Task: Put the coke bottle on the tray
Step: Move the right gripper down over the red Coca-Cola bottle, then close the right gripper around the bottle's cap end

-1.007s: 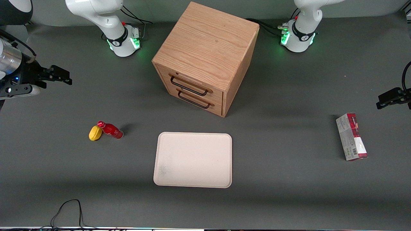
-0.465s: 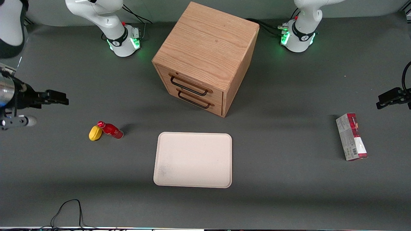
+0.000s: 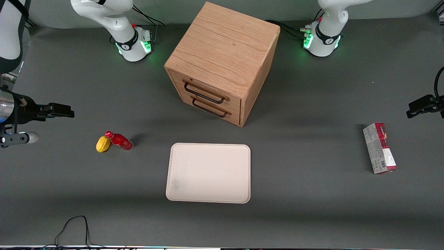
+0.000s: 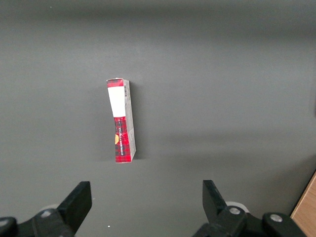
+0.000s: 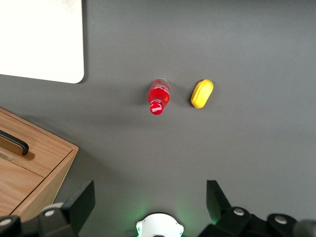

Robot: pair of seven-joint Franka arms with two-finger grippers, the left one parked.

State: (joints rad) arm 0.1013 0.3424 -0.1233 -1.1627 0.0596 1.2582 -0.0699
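Note:
The coke bottle (image 3: pixel 119 140) is small and all red with a red cap. It stands on the grey table, close to a yellow lemon-like lump (image 3: pixel 103 144). Both show in the right wrist view: the bottle (image 5: pixel 158 96) and the lump (image 5: pixel 202 94). The cream-white tray (image 3: pixel 208 145) lies flat and bare, beside the bottle toward the table's middle; one corner (image 5: pixel 44 44) shows in the wrist view. My right gripper (image 3: pixel 66 111) hangs open and empty above the table, farther from the front camera than the bottle. Its fingers stand wide apart (image 5: pixel 149 200).
A wooden two-drawer cabinet (image 3: pixel 222 62) stands farther from the front camera than the tray; its corner (image 5: pixel 29 163) shows in the right wrist view. A red-and-white carton (image 3: pixel 379 148) lies toward the parked arm's end. A black cable (image 3: pixel 74 227) lies near the front edge.
My right gripper has come down in the front view, closer to the bottle's level, most of it in the first half second. The bottle, lump and tray have not moved.

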